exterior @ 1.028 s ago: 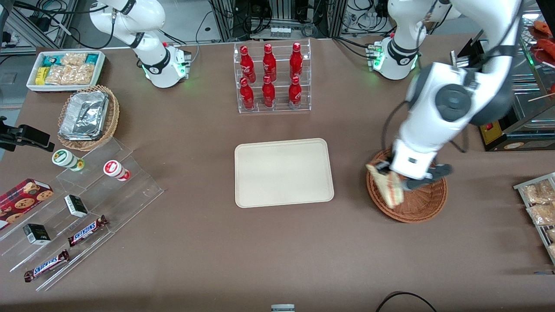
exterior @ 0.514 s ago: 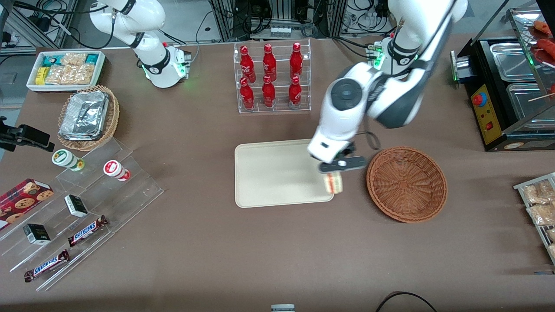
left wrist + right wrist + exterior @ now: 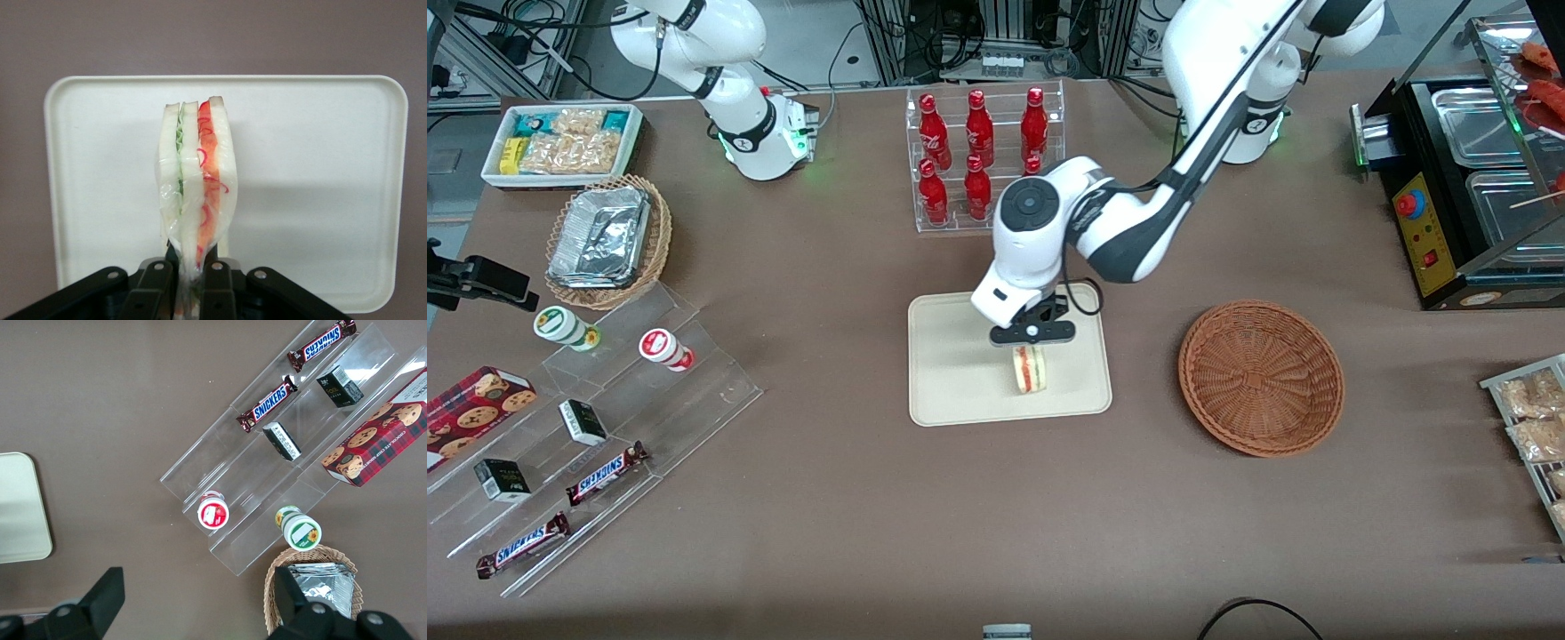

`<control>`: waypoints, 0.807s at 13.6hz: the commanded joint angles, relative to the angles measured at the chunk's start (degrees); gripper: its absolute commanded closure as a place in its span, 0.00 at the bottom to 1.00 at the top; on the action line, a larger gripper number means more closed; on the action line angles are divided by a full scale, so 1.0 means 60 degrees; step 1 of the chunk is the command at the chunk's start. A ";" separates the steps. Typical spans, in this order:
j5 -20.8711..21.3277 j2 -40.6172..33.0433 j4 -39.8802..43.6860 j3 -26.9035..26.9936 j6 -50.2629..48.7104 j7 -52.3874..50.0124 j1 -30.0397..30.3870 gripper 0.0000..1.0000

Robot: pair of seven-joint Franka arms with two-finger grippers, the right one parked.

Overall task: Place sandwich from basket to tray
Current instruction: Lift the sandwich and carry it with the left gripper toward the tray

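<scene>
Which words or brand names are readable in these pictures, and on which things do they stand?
"SNICKERS": on two chocolate bars on the clear display steps.
Red bottles, small dark boxes, cookie box: print too small to read.
Sandwich, shut in the gripper above the tray: no text.

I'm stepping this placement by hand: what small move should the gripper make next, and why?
Probably lower a little, then open. The gripper is shut on the sandwich, which hangs over the tray, well inside its rim in the wrist view; whether it touches the tray I cannot tell. The basket is empty.
</scene>
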 commanded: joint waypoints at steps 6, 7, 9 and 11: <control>0.1404 0.1171 0.0416 0.0173 0.0877 -0.1513 -0.0878 0.99; 0.1405 0.1186 0.0416 0.0173 0.0877 -0.1513 -0.0878 0.54; 0.1449 0.1157 0.0402 0.0173 0.0848 -0.1469 -0.0864 0.00; 0.1449 0.1040 0.0431 0.0158 0.0775 -0.1469 -0.0835 0.00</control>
